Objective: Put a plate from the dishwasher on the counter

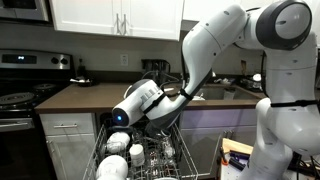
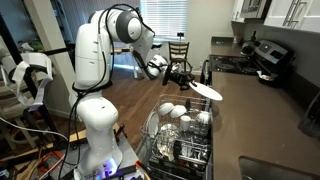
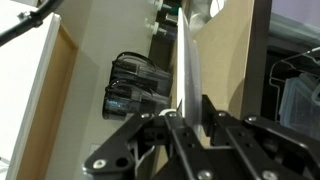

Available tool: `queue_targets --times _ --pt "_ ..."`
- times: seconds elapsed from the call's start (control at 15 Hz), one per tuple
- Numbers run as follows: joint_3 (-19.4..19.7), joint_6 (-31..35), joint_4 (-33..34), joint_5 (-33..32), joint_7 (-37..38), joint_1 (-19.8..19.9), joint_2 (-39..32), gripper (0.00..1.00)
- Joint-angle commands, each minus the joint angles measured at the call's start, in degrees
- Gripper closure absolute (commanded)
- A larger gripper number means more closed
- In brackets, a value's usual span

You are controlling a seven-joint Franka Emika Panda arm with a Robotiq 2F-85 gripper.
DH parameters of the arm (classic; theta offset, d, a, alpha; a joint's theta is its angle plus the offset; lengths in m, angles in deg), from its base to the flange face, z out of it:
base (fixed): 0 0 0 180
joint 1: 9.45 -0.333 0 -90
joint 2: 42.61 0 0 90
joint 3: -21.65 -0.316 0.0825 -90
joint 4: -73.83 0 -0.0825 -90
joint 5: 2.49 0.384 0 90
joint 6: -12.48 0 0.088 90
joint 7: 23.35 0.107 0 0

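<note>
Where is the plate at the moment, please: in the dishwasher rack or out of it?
Out: the plate is held clear of the dishwasher rack, clamped in the gripper, not yet on the counter.

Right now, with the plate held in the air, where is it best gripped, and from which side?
Probably at the rim, edge-on, as the gripper has it: one finger on each face. The plate is thin and flat, so its faces pinch easily there.

No legible text, brand or no. in any view; stove ctrl panel [image 1: 28, 60], upper left of frame, too blurred to read.
</note>
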Motion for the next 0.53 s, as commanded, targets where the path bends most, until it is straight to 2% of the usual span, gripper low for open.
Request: queue_targets --times 0.0,0.47 --pt "-0.4 2.1 -1.0 -4.3 3.3 1.2 1.0 0.96" --pt "0.1 8.2 -1.3 -8.3 6.6 2.9 1.1 0.96"
